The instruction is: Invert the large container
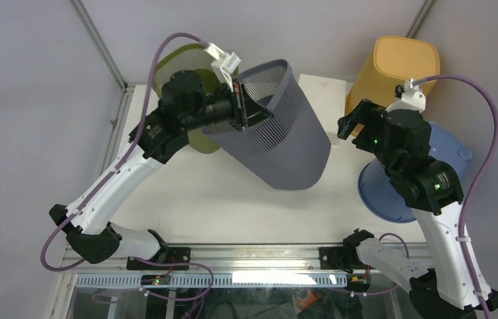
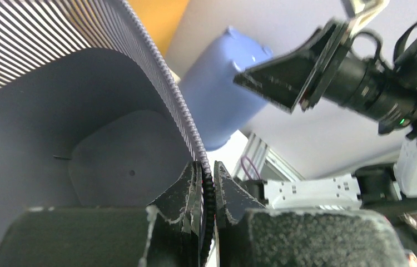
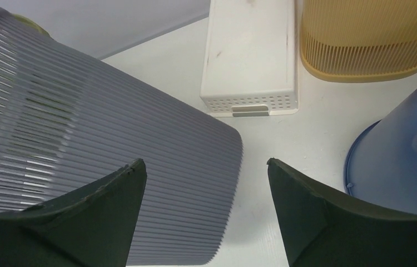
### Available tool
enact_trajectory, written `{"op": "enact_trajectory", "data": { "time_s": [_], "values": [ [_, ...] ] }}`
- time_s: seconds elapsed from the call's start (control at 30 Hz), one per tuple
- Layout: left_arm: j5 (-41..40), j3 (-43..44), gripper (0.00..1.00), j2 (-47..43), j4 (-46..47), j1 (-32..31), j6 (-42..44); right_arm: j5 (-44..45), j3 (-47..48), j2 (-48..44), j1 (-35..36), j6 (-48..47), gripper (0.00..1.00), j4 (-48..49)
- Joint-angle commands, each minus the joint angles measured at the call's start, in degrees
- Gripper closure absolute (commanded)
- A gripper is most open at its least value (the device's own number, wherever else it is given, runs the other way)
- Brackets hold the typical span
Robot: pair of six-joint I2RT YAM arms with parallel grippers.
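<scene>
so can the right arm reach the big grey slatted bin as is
Probably yes: the right claw is open and faces the grey slatted bin, only bare table between; the left claw holds its far rim, well clear.

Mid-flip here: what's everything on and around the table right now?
grey slatted bin: one, grey, centre of table, tilted
green bin: one, olive green, far left, behind the left arm
yellow bin: one, yellow, far right
blue tub: one, blue, right edge, under the right arm
white tray: one, white, far middle
table: one, white, beneath everything
left gripper: one, black, shut on the grey bin's rim
right gripper: one, black, open, empty, right of the grey bin
</scene>
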Motion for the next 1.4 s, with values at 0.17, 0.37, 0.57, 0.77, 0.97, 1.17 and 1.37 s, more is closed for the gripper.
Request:
{"op": "enact_trajectory", "data": {
  "time_s": [0.17,0.37,0.57,0.77,0.97,1.17,1.37],
  "values": [
    [6.46,-16.27,1.0,-4.49,26.93,-4.34,-12.43,0.66,0.23,-0.31,-0.15,-1.06,0.16,2.29],
    [-0.64,-23.42,1.0,-7.27,31.03,-4.94,-12.73,0.76,-0.23,-0.09,-0.17,-1.15,0.16,2.47],
    [-12.64,-37.77,1.0,-11.89,37.23,-5.53,-15.02,0.38,-1.3,0.26,-0.14,-1.09,0.15,3.21],
    [-20.53,-47.2,1.0,-14.04,38.22,-6.23,-13.86,-0.3,-2.92,0.8,-0.15,-0.95,0.15,3.63],
    [-17.26,-41.49,0.45,-8.11,21.47,-6.34,-1.02,-1.87,-4.78,1.51,-0.16,-0.13,0.15,5.62],
    [-24.28,-32.12,0.12,-7.17,7.98,-6.26,8.5,-2.61,-6.33,1.91,-0.14,0.2,0.15,5.78],
    [-30.32,-16.8,0.04,-1.62,-3.05,-5.44,12.31,-1.47,-6.69,1.47,-0.17,0.09,0.15,4.79]
  ]
}}
